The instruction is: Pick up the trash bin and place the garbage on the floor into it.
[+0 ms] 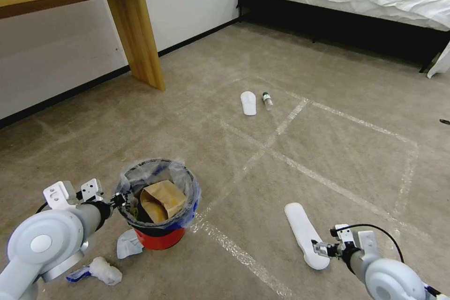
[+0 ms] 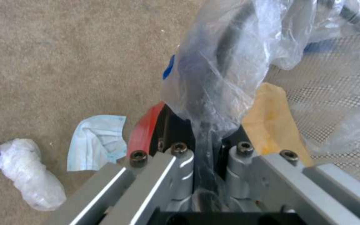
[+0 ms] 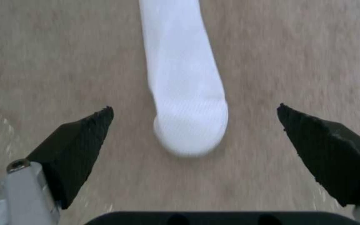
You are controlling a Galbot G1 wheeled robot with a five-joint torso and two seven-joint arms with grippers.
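Two grey robot arms reach in from the near edge of the head view. At about seven o'clock, the left gripper (image 1: 118,198) is clenched on the plastic-lined rim of the trash bin (image 1: 159,236), a small red bucket with a blue band; the left wrist view shows its fingers (image 2: 176,125) pinched over the rim and the crinkled clear liner (image 2: 230,62). Inside the bin sits a brown paper bag (image 1: 162,200). On the beige carpet (image 1: 328,103) just beside the bin, toward eight o'clock, lie a pale blue face mask (image 1: 127,243) and a crumpled white wad (image 1: 104,270). At about five o'clock, the right gripper (image 1: 320,248) hangs released, its black fingertips (image 3: 84,131) spread wide on either side of the near end of a flat white slipper (image 1: 304,233). Farther off, near twelve o'clock, a second white slipper (image 1: 248,102) lies just beside a small clear bottle (image 1: 267,101), among pale tape lines (image 1: 290,117).
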